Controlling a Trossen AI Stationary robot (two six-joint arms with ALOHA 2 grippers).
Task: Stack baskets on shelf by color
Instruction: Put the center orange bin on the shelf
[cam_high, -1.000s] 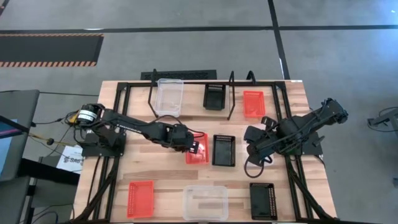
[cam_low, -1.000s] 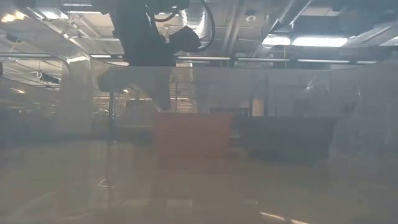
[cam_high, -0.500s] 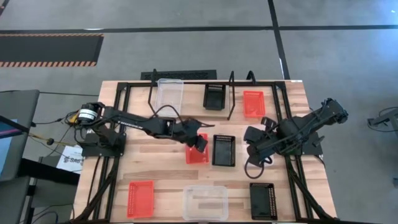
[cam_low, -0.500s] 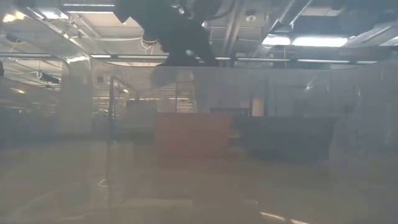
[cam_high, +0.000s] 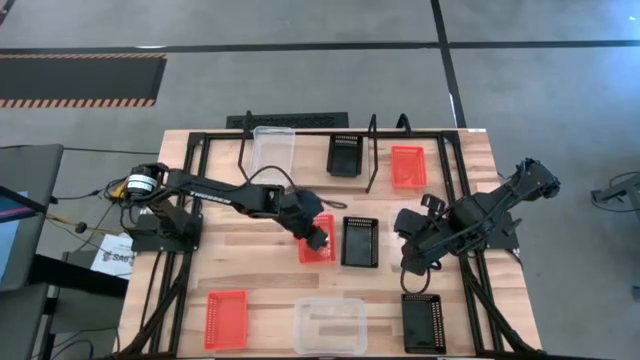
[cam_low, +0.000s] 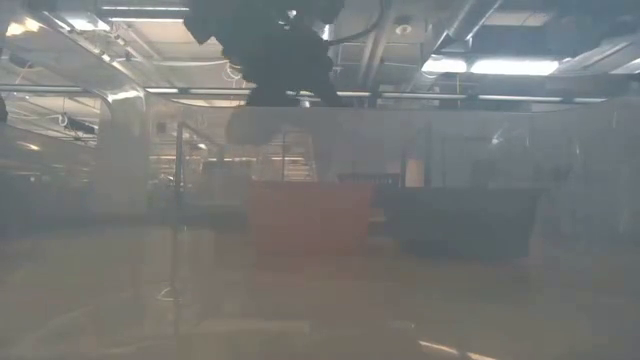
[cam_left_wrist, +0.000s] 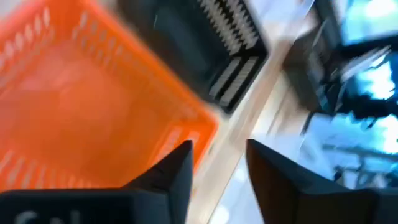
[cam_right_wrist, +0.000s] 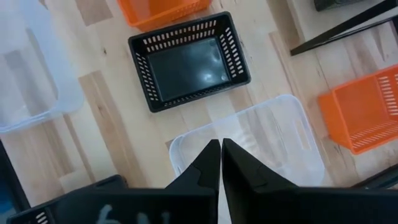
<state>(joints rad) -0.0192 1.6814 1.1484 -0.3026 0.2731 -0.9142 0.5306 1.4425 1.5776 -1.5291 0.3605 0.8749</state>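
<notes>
The shelf stands at the table's far edge and carries a clear basket and a black one; an orange one stands on the table to the right of it. Mid-table an orange basket lies flat on the wood beside a black basket. My left gripper hangs open over the orange basket, its fingers at one corner. My right gripper is shut and hovers above another clear basket. My left gripper stands open at the corner of the orange basket's wall, coming from above. One finger overlaps that wall in the wrist view. Whether it touches the wall I cannot tell. The basket rests flat on the table.
Along the near edge lie an orange basket, a clear basket and a black basket. Black frame rails run down both sides of the tabletop.
My left gripper has opened and has swung a little toward the far-right and back over the mid-table orange basket, turning at the wrist. The basket lies where it was. My right gripper has shifted slightly toward the table's near edge.
</notes>
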